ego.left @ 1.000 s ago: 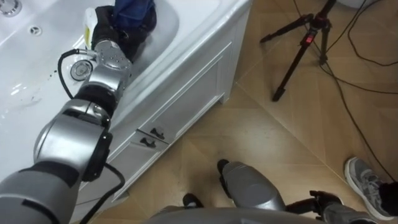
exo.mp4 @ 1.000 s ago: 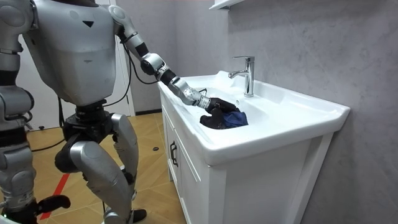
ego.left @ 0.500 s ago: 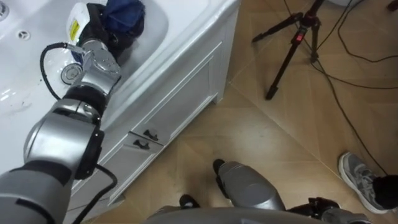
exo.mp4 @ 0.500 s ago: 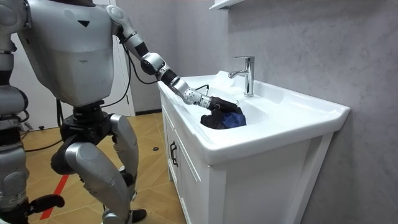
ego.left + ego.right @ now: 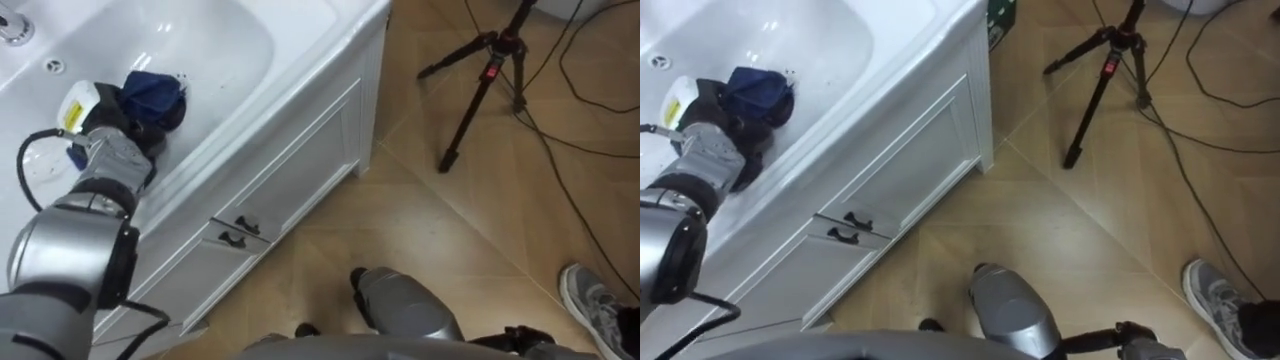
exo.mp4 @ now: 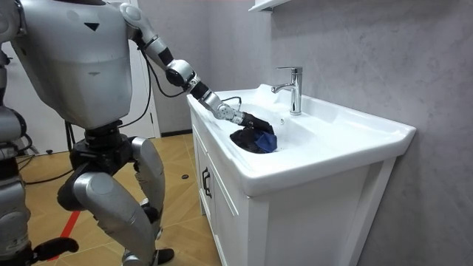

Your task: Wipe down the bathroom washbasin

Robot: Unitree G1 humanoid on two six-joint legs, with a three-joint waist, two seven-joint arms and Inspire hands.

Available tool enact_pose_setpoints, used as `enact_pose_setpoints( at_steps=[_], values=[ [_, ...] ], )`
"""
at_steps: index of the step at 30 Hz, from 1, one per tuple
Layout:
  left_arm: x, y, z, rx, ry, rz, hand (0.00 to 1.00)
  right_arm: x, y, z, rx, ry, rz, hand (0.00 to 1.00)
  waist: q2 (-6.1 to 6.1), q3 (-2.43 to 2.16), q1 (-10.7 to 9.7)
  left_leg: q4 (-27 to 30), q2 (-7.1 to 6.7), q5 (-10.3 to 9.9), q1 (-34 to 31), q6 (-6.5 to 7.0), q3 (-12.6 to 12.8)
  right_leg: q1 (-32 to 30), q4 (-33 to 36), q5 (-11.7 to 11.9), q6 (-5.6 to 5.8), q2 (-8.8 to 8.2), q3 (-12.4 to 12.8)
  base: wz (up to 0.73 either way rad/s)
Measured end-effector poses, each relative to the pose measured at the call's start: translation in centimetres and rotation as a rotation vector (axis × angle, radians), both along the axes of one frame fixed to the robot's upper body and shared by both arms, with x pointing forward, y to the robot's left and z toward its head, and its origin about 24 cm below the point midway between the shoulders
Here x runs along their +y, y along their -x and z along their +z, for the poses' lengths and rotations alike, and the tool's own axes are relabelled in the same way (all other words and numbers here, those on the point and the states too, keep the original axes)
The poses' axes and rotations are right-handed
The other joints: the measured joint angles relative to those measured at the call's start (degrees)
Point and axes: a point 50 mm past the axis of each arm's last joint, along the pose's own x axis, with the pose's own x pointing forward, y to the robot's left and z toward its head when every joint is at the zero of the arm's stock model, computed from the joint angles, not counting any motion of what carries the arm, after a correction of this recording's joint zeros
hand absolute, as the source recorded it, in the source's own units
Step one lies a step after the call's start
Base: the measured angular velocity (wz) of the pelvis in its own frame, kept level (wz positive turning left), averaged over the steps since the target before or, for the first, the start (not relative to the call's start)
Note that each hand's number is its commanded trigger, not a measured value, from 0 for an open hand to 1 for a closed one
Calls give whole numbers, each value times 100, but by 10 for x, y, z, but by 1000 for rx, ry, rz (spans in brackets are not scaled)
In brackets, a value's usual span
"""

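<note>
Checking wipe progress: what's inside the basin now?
A bunched blue cloth with the left hand against it, and the drain hole. The basin floor beneath cloth and hand is covered.

The left arm stretches forward and down from the shoulder, elbow almost straight and forearm sloping, with the wrist nearly straight. The left hand (image 5: 112,118) lies palm down, its dark fingers curled round a blue cloth (image 5: 152,92). The right arm hangs at the robot's side, and the right hand (image 5: 518,337) sits low beside the thigh. The knees are slightly bent.
</note>
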Motion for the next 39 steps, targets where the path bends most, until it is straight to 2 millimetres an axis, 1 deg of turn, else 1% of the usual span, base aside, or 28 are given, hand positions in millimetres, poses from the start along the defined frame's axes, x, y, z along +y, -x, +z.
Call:
enact_pose_setpoints(
  at_steps=[2, 4, 5, 6, 7, 8, 11, 12, 16, 17, 21, 23, 24, 27, 28, 30, 31, 32, 34, 39],
  values=[
    [3, 10, -7, 20, 5, 22, 100, -1, 3, 0, 6, 17, -9, 0, 1, -48, 66, -2, 2, 2, 50, -2, 2, 77, -8, -47, 3, -4, -74, 16],
    [6, 18, -13, 37, 10, 39, 100, -1, 7, 0, 16, 17, -13, 0, -18, -58, 177, -13, 15, 2, 167, -2, 2, 197, -45, -50, 2, 0, -68, 3],
    [8, 24, -17, 52, 19, 53, 100, -1, 12, -1, 27, 17, -18, 0, -12, -77, 190, -25, 36, 2, 222, -3, -7, 293, -123, -51, 18, -4, -108, 4],
    [9, 27, -19, 60, 25, 63, 100, -1, 15, -1, 35, 17, -15, 0, -34, -91, 204, -30, 40, 2, 239, -3, -7, 317, -139, -57, 28, -7, -120, 10],
    [10, 33, -23, 74, 31, 74, 100, -2, 20, -1, 50, 21, 0, 0, -10, -156, 237, -31, 53, 2, 257, -3, -14, 367, -196, -45, 43, -14, -137, 4],
    [11, 35, -24, 85, 35, 77, 100, -2, 24, -1, 59, 22, -2, 0, -12, -167, 284, -31, 57, 1, 310, -3, -14, 431, -224, -38, 46, -21, -142, 0],
    [11, 40, -29, 108, 44, 74, 100, -2, 31, -2, 77, 20, -8, 0, -13, -167, 327, -117, 50, 2, 465, -3, -45, 591, -294, -36, 62, -31, -178, 4],
    [11, 41, -29, 110, 43, 74, 100, -2, 31, -2, 77, 19, -9, 0, -18, -156, 340, -140, 46, 2, 513, -3, -49, 626, -302, -38, 64, -31, -178, 0],
    [11, 53, -37, 130, 35, 72, 100, -4, 34, -1, 84, 31, -6, 0, -26, -160, 371, -399, 4, 0, 777, -7, -48, 814, -318, -56, 79, 23, -110, -9],
    [11, 57, -40, 135, 36, 77, 100, -5, 35, -1, 89, 34, -5, 0, -24, -169, 375, -461, 0, 1, 841, -11, -47, 857, -326, -58, 58, 27, -117, 0],
    [12, 65, -43, 157, -9, 41, 100, -5, 35, -1, 92, 35, 0, 0, -20, -176, 418, -591, 4, 23, 1027, -47, -52, 1012, -361, -74, -13, 24, -141, 1],
    [12, 69, -46, 172, -22, 22, 100, -5, 35, -1, 98, 36, 7, 0, 19, -197, 438, -669, 24, 34, 1153, -66, -139, 1181, -503, -64, -40, 62, -197, 9],
    [11, 69, -46, 175, -23, 20, 100, -5, 35, -1, 101, 38, 13, 0, 28, -195, 442, -686, 26, 35, 1184, -68, -180, 1227, -537, -61, -45, 75, -214, 9],
    [12, 77, -50, 199, -31, 14, 100, -8, 33, 0, 111, 56, 51, 0, 112, -219, 482, -772, 47, 37, 1338, -70, -203, 1407, -685, -53, -59, 95, -228, 1],
    [12, 78, -51, 202, -28, 14, 100, -9, 34, 0, 107, 57, 38, 0, 140, -237, 495, -772, 49, 39, 1375, -72, -207, 1454, -720, -54, -60, 93, -237, 0],
    [13, 82, -52, 208, -28, 10, 100, -9, 36, 0, 110, 57, 27, 0, 181, -239, 532, -770, 55, 41, 1458, -72, -208, 1524, -804, -55, -63, 95, -239, -3],
    [13, 84, -53, 205, -30, 8, 100, -10, 38, 1, 112, 59, 27, 0, 194, -238, 594, -776, 54, 41, 1494, -72, -234, 1549, -814, -60, -64, 93, -239, 0],
    [13, 86, -53, 201, -33, 4, 100, -10, 39, 1, 116, 61, 31, 0, 204, -236, 611, -780, 51, 41, 1515, -72, -331, 1618, -841, -65, -68, 85, -272, 0],
    [12, 88, -54, 201, -39, -6, 100, -11, 42, 1, 118, 62, 19, 0, 212, -232, 615, -788, 55, 42, 1577, -71, -397, 1701, -903, -69, -73, 87, -294, 8],
    [12, 95, -58, 220, -41, -11, 100, -13, 45, 2, 117, 62, 14, 0, 223, -222, 611, -801, 83, 41, 1738, -72, -413, 1914, -989, -97, -102, 101, -286, 0]
  ],
)
